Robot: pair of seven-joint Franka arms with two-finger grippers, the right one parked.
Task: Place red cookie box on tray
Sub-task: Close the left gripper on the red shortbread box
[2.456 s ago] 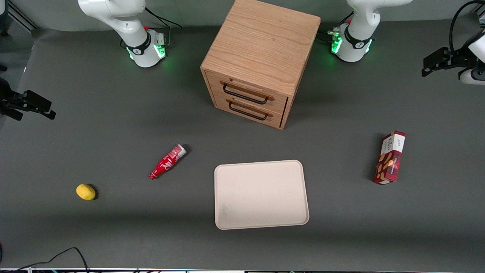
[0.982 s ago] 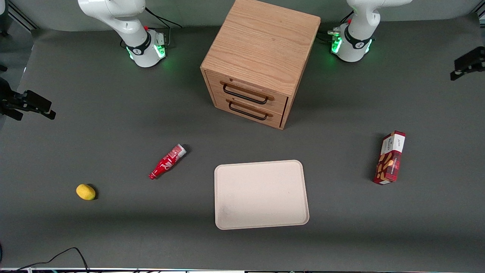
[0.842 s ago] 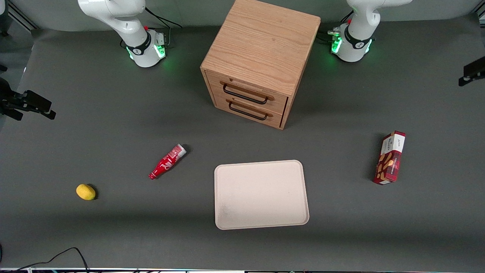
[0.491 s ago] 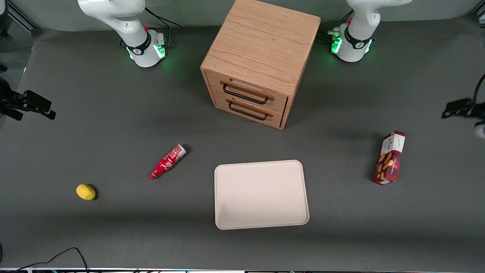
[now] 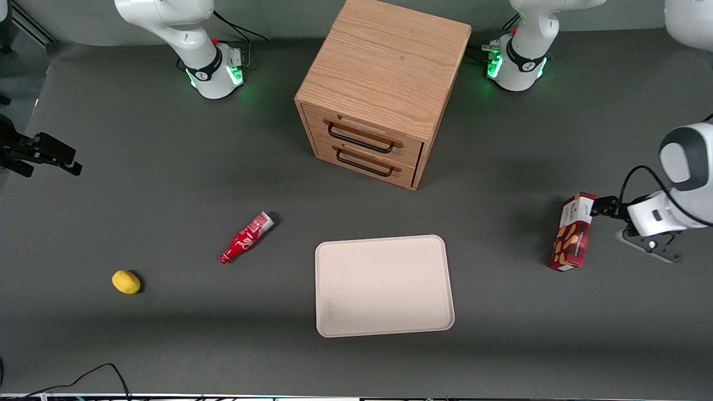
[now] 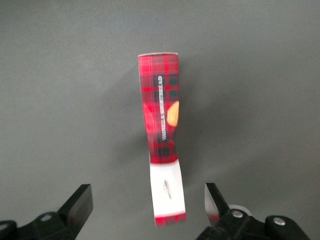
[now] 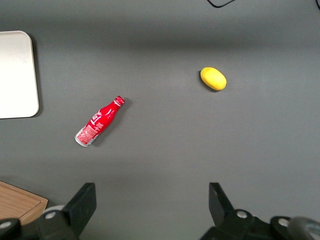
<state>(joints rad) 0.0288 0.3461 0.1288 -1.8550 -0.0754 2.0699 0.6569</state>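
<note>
The red cookie box (image 5: 572, 232) lies on the grey table toward the working arm's end, white end panel farther from the front camera. In the left wrist view the box (image 6: 161, 125) lies lengthwise, its white end between the spread fingers. The left arm's gripper (image 5: 600, 207) hovers at the box's white end, open and empty; it shows in the left wrist view (image 6: 146, 205) too. The beige tray (image 5: 384, 285) lies near the table's middle, apart from the box, with nothing on it; its corner shows in the right wrist view (image 7: 17, 75).
A wooden two-drawer cabinet (image 5: 384, 83) stands farther from the front camera than the tray. A small red bottle (image 5: 245, 238) and a yellow lemon (image 5: 126, 282) lie toward the parked arm's end. A black cable (image 5: 100, 372) lies at the table's near edge.
The left arm has swung in from the table's edge and come down beside the cookie box's white end. The box, the tray and the other things have not moved.
</note>
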